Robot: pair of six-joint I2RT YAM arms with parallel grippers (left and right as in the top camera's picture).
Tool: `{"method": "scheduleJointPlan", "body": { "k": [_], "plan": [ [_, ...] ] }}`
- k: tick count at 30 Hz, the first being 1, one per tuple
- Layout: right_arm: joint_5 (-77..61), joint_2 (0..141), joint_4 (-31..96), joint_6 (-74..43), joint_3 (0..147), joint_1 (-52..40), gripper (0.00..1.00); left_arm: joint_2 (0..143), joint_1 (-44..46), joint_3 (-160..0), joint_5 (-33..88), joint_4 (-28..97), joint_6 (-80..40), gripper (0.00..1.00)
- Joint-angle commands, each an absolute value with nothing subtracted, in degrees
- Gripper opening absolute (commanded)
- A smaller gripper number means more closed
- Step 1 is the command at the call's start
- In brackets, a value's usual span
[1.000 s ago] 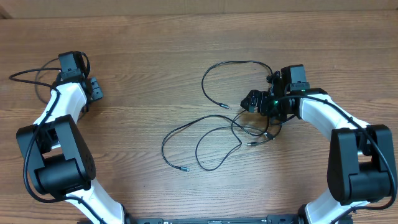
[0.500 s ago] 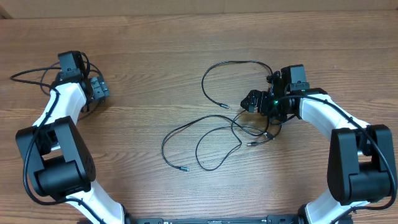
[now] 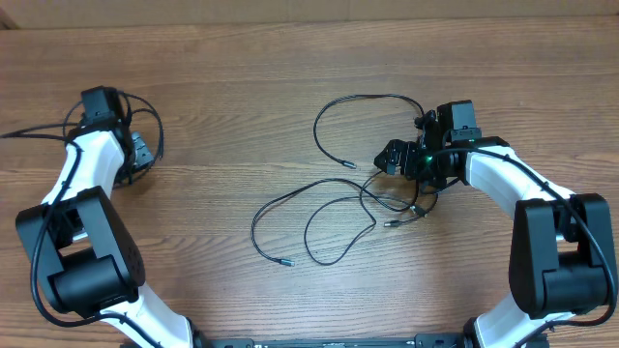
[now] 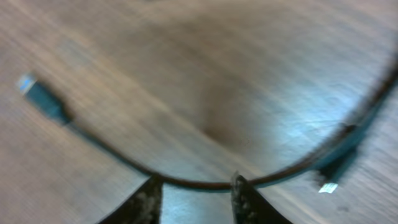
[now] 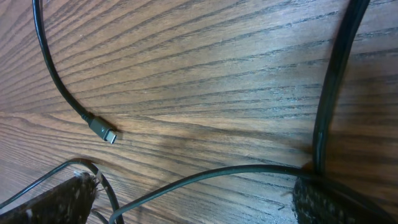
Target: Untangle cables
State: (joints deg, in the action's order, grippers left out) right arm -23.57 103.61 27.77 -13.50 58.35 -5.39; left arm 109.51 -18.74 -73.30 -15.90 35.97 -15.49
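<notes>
- Where the white-and-black left arm reaches over the far left of the brown wood-grain table, the left gripper points down at the wood, well apart from the main bunch.
- Left wrist view is blurred. It shows two dark fingertips with a narrow gap between them, still clearly wider than a cord.
- A thin black single cable arcs across that gap right at the tips and is not pinched. Cannot tell if either tip touches it.
- One plug of that cable lies up left, the other low right, both on the wood.
- At table centre lies a tangled bunch of thin black cables, loops crossing each other, flat on the wood.
- A loose plug end sticks out at the lower left of the bunch.
- An upper loop curls toward the far edge and runs back to the right gripper's side.
- The black right gripper sits at the right edge of the bunch, over the crossings.
- Right wrist view shows the jaws spread wide, with textured fingers in both lower corners and nothing clamped.
- One thin cord runs across the gap and meets the right-hand finger.
- A silver-tipped plug lies on the wood ahead of the left-hand finger.
- A thicker-looking black cord drops down the right side to the right-hand finger.
</notes>
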Motion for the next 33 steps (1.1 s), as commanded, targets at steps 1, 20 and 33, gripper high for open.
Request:
{"method": "scheduleJointPlan", "body": {
  "k": [1,20,33],
  "plan": [
    [-22.70,103.96,27.51,-13.52,58.19,-5.50,1.00,108.53,-21.45,-73.84,-18.41,37.76,-20.97,0.30],
    [-22.70,103.96,27.53,-13.52,58.19,-5.50,1.00,108.64,-28.21,-62.92,-16.97,29.65,-25.26,0.04],
    [-22.70,103.96,27.53,-13.52,58.19,-5.50,1.00,105.82,-28.10,-77.10,1.80,41.93,-15.84,0.49]
  ]
}}
